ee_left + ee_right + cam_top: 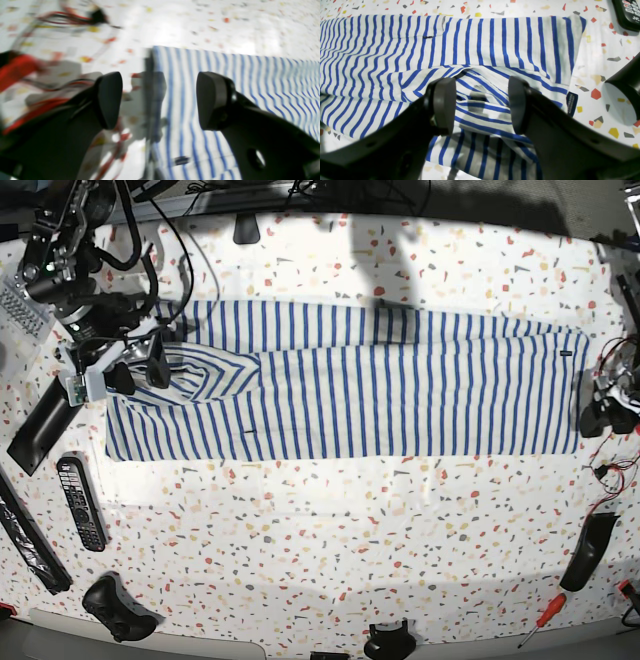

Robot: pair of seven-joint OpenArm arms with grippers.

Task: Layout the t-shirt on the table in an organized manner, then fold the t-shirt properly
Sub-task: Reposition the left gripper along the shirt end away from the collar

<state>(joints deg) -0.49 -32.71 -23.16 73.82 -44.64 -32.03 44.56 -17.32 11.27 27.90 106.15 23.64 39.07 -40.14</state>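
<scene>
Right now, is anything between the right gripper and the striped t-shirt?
Nothing visible. The right gripper hangs open directly over a rumpled fold of the white, blue-striped t-shirt. The black remote control lies off to the side on the speckled terrazzo table.

The base cam sits high and looks straight down, taking in the whole surface (330, 550) from far off. Each wrist cam rides right behind its own fingers (110, 100), looking out low and close between them. Both pick up a striped t-shirt (480, 42) edge that the overhead view shows at opposite ends. The left wrist view is blurry.
</scene>
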